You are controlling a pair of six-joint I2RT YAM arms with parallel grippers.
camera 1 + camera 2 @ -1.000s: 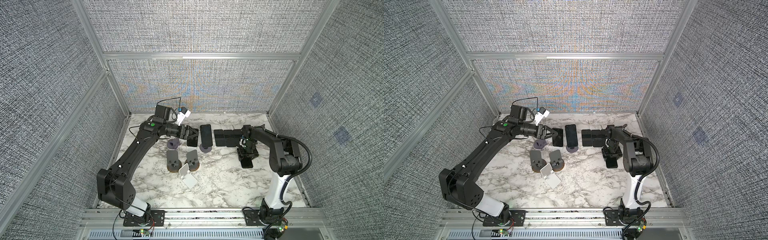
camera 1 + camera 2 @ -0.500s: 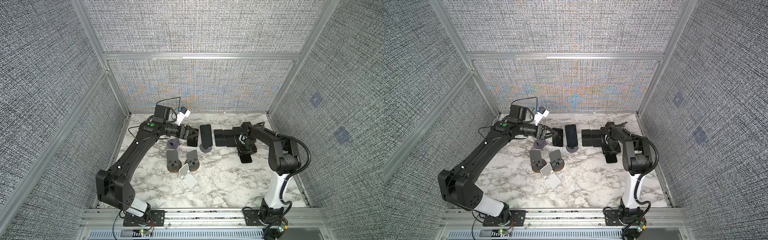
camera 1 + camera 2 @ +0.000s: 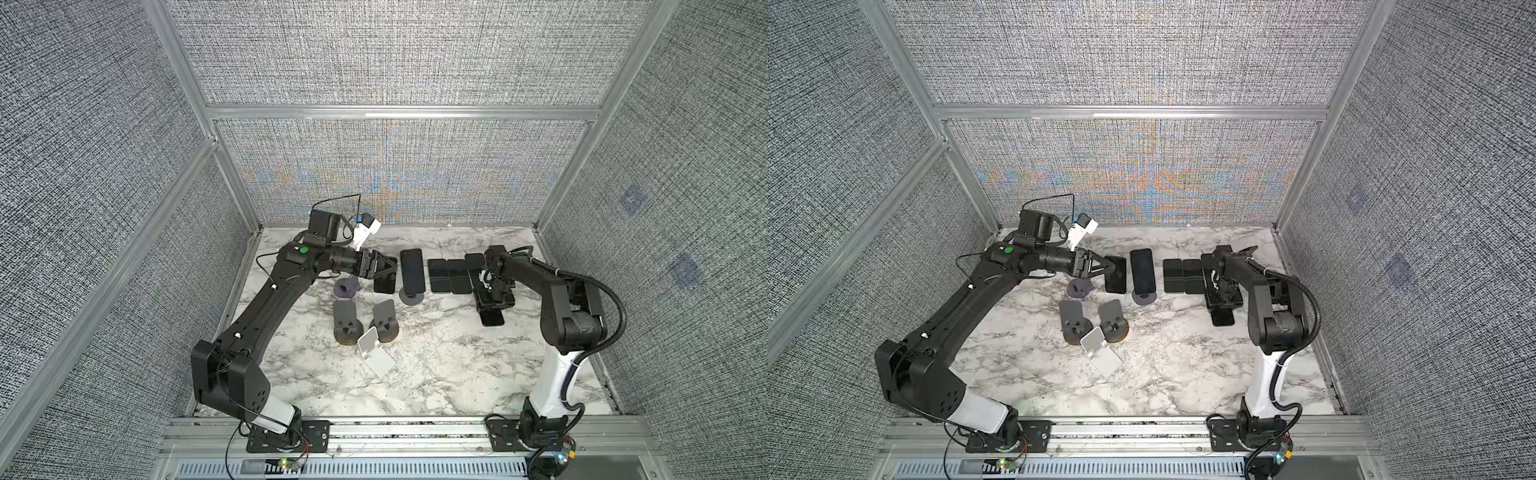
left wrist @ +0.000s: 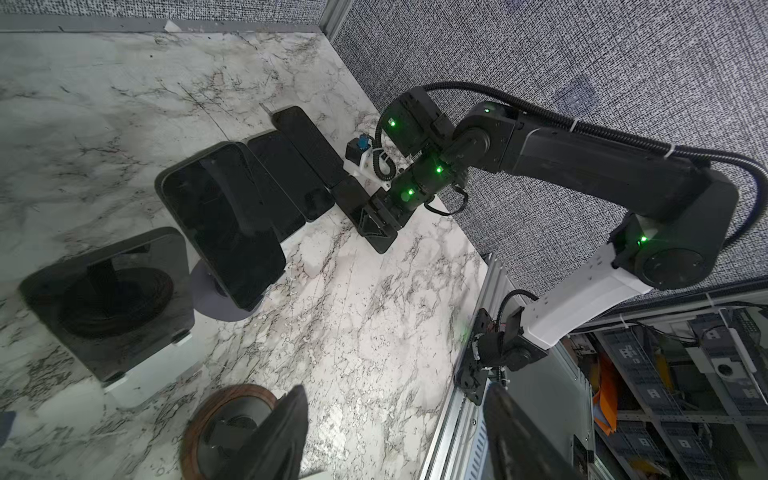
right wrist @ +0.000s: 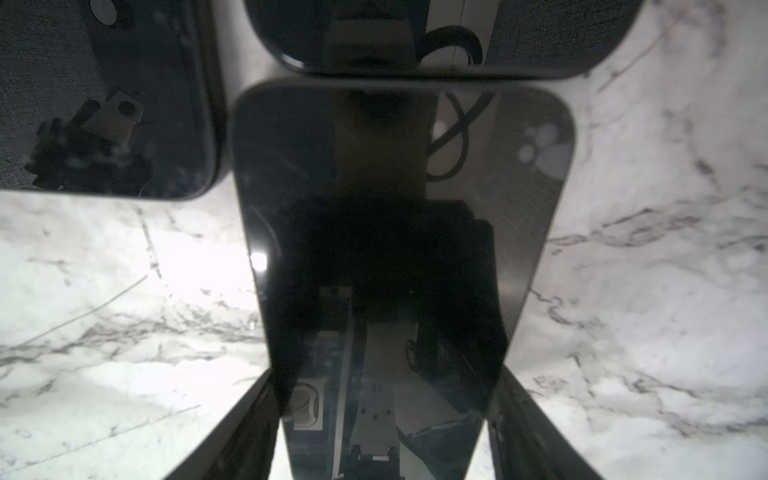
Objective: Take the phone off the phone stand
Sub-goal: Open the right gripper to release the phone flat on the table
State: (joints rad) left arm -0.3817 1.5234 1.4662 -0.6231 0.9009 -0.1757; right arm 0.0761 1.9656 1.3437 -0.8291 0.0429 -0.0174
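My right claw (image 5: 386, 374) was closed on a black phone (image 5: 395, 228), with a finger against each long edge. I could not tell whether it rested on the table (image 3: 436, 374) or hung just above it. That phone was clear of every stand, just beside the right end of a row of flat phones (image 3: 449, 276) near the back of the table.

My left claw (image 4: 395, 388) was open and held nothing, its fingers wide apart. It sat just beside a second phone (image 4: 104, 299) that leaned on a white stand (image 4: 124, 384). Next to that, a third phone (image 3: 412, 268) was propped on a grey round stand (image 3: 411, 298), between the left claw and the flat row.

Nearer the front of the table were two wood-based stands (image 3: 345, 322), a purple stand (image 3: 347, 289) and a spare white stand (image 3: 376, 355), none of them carrying a phone.
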